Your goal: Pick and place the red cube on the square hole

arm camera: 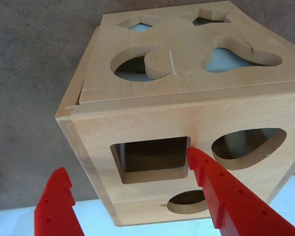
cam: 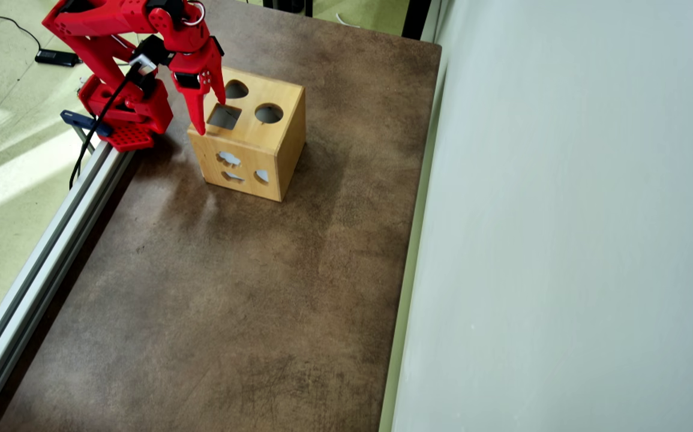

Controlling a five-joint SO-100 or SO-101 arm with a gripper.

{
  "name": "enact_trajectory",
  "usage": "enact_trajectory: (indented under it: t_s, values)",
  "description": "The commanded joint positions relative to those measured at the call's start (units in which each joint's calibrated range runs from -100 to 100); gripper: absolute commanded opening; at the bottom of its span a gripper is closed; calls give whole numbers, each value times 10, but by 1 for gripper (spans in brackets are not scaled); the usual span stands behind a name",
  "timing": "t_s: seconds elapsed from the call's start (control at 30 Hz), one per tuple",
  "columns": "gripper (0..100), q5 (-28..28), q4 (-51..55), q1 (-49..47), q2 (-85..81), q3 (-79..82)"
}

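A red end effector [cam: 209,114], spread and empty, hovers over the square hole [cam: 224,116] in the wooden box [cam: 274,147] near the counter's [cam: 232,300] far-left corner. The red cube isn't visible; lift clear without snagging the rim.

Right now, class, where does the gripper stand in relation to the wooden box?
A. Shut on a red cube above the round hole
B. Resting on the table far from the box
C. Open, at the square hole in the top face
C: in the overhead view the gripper spreads its fingers over the square hole of the wooden box, holding nothing.
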Motion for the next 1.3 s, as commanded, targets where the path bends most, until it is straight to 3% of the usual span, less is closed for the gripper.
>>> enact_trajectory:
  t_s: [0.0, 1.27]
  values:
    - [37, 2, 9, -3, 2, -7]
    - [36, -4, 11, -40, -23, -139]
